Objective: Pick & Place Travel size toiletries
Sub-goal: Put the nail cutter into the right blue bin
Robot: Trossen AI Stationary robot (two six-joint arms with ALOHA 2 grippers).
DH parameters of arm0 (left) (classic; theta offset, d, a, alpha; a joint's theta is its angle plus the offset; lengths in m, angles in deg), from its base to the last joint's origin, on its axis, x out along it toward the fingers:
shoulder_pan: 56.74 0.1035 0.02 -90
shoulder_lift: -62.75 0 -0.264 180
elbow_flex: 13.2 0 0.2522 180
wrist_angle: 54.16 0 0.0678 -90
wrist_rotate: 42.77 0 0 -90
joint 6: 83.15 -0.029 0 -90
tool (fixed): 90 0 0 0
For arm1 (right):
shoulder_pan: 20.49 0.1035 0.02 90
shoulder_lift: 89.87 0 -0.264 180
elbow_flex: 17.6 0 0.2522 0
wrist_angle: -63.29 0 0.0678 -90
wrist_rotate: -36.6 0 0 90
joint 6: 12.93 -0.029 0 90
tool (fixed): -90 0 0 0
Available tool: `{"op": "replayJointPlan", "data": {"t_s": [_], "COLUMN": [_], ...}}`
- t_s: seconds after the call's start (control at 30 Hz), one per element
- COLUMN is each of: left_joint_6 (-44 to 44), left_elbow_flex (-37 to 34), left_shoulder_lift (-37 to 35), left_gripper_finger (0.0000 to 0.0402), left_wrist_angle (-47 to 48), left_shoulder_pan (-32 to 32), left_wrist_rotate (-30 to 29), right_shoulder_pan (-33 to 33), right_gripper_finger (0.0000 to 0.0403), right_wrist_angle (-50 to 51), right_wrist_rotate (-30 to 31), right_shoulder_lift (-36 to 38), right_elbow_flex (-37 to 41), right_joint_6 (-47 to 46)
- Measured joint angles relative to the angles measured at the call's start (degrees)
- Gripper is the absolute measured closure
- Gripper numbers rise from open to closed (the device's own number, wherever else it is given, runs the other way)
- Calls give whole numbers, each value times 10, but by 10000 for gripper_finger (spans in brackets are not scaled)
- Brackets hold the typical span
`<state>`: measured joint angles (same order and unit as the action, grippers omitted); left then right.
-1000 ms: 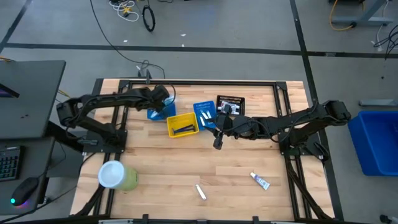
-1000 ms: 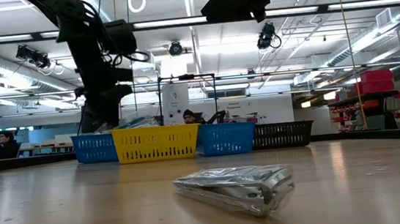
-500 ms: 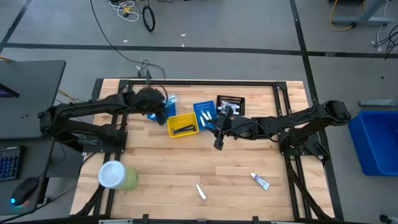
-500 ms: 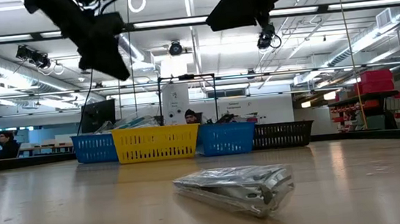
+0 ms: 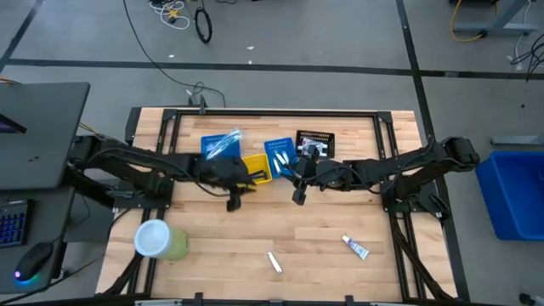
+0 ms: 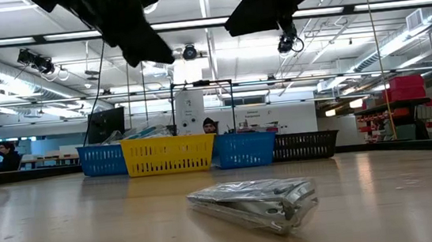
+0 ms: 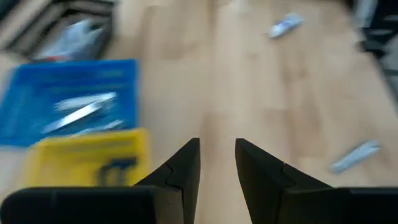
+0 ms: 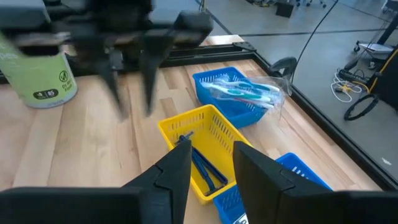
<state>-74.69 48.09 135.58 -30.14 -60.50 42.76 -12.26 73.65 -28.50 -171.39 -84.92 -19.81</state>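
We note the left gripper (image 5: pixel 232 201) has swung away from the blue bin (image 5: pixel 219 144) to mid-table, fingers apart, empty: likely heading for another pick. Right gripper (image 5: pixel 297 195) waits, parted, empty. 2 toiletries lie loose: tube (image 5: pixel 355 247), packaged nail clipper.

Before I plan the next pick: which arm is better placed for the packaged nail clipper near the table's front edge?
Probably left. The left gripper hangs open over bare wood, nearer the packaged nail clipper. The right gripper, also open and empty, sits farther off by the yellow bin.
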Motion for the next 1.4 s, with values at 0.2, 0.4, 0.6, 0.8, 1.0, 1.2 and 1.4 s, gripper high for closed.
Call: {"op": "replayJointPlan", "data": {"t_s": [0.2, 0.4, 0.6, 0.8, 1.0, 1.2, 1.4], "left_joint_6": [-4, -57, -74, -155, -231, -237, -198], "left_elbow_flex": [0, 1, 59, 142, 195, 206, 205], "left_shoulder_lift": [87, 182, 280, 371, 439, 470, 466], "left_gripper_finger": [292, 289, 259, 219, 203, 206, 263], "left_wrist_angle": [-121, -277, -284, -237, -158, -159, -144], "left_shoulder_pan": [-44, -100, -153, -185, -206, -215, -216], "left_wrist_rotate": [85, 154, 152, 146, 138, 109, 88], "right_shoulder_pan": [0, 0, 0, 0, 0, 0, 3], "right_gripper_finger": [277, 281, 285, 286, 284, 288, 290], "right_wrist_angle": [3, 9, 10, -1, -21, -19, -38], "right_wrist_rotate": [0, 0, 0, 1, 1, 0, 0], "right_shoulder_lift": [0, 0, 0, 0, 0, 0, 0], "right_elbow_flex": [0, 1, 25, 64, 101, 116, 116], "right_joint_6": [-12, -15, -64, -94, -126, -177, -184]}}
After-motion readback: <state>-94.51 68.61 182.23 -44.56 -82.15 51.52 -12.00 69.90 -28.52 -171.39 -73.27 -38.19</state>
